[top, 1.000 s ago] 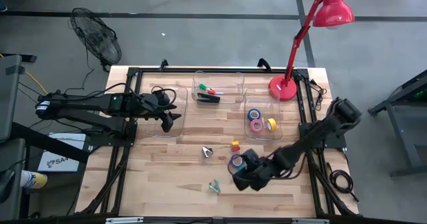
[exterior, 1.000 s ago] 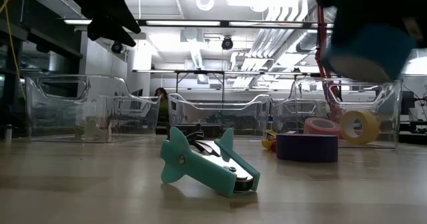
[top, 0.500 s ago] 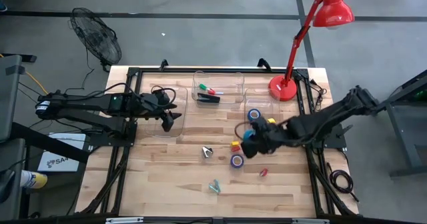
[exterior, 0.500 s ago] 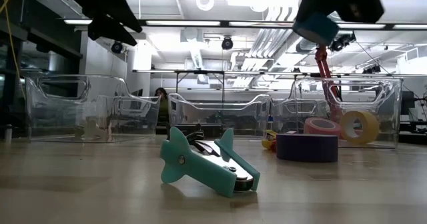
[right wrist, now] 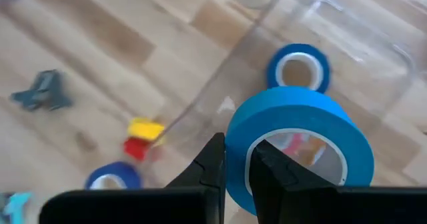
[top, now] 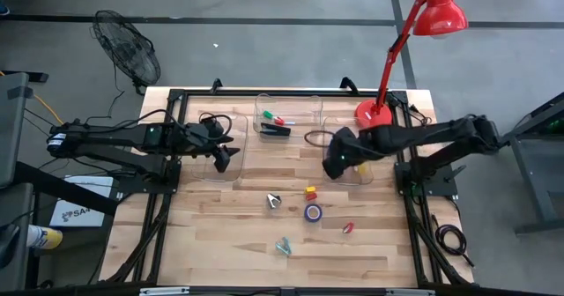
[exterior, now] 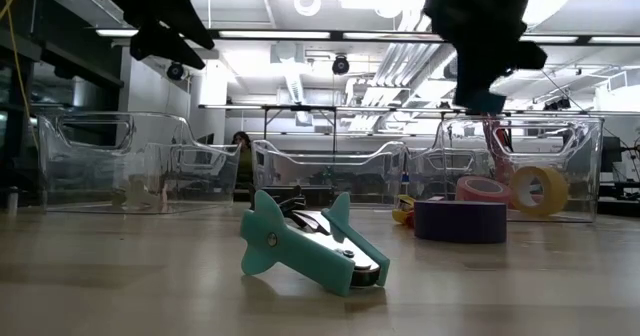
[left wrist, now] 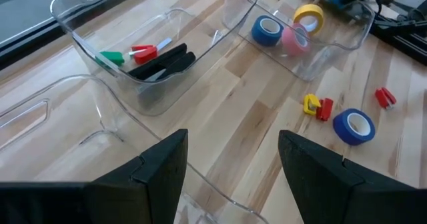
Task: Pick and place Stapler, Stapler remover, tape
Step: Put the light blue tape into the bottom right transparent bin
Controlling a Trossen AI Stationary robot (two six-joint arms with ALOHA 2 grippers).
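blue tape, a teal-blue roll [right wrist: 297, 144], sits clamped in the right gripper [right wrist: 237, 167], one finger through its open centre and the other against its outer wall, the ring's flat face turned toward the wrist camera. in the high view the right gripper [top: 337, 159] hangs over the near-left edge of the clear right-hand bin [top: 370, 178], the one that already keeps a darker blue roll [left wrist: 268, 29], a pink roll [left wrist: 295, 40] and a yellow roll [left wrist: 308, 16].

the relation that counts: the bin's open floor lies at about three o'clock from the carried roll in the high view, just beside it, with the bin wall passing roughly under the fingers. my judgement is that a short carry toward three o'clock, then letting go, would drop the roll among its fellows; releasing at once risks it catching the rim and rolling back onto the wood.

on the bare table lies a purple roll [top: 313, 212], at about six o'clock from the right gripper and well apart from it; the right arm is plainly the nearer one for that too. the black stapler [top: 275, 130] lies in the middle bin [top: 310, 102].

the left gripper [top: 221, 159] waits with fingers apart and empty over the left bin [top: 238, 172], far from every roll.
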